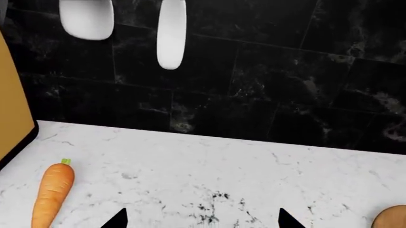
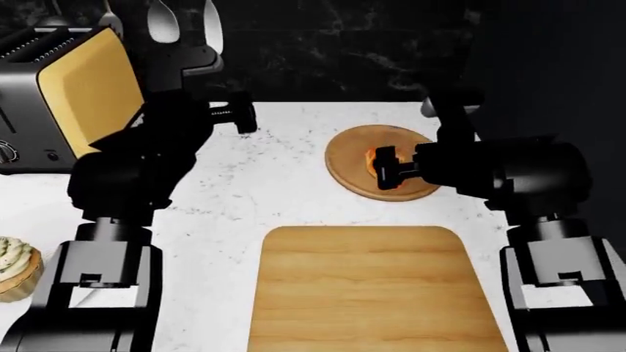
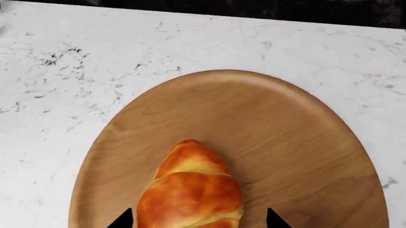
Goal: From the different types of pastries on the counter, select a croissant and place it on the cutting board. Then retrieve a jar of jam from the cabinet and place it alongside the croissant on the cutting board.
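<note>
No readable text, labels, brands, numbers or signs in any view. Checked the toaster (image 2: 59, 88): plain metal and yellow panel; its knob shows no legible markings at this size. Round wooden plate (image 3: 304, 156), cutting board (image 2: 372, 293) and counter (image 1: 254, 180): bare surfaces, only wood grain and marble veining. Cupcake (image 2: 15, 268) wrapper: no print visible. Robot arm housings: unmarked black.

Glossy golden croissant (image 3: 190, 192) lies on the round plate (image 3: 298, 142), apparently beyond the bare cutting board (image 2: 377, 293).
</note>
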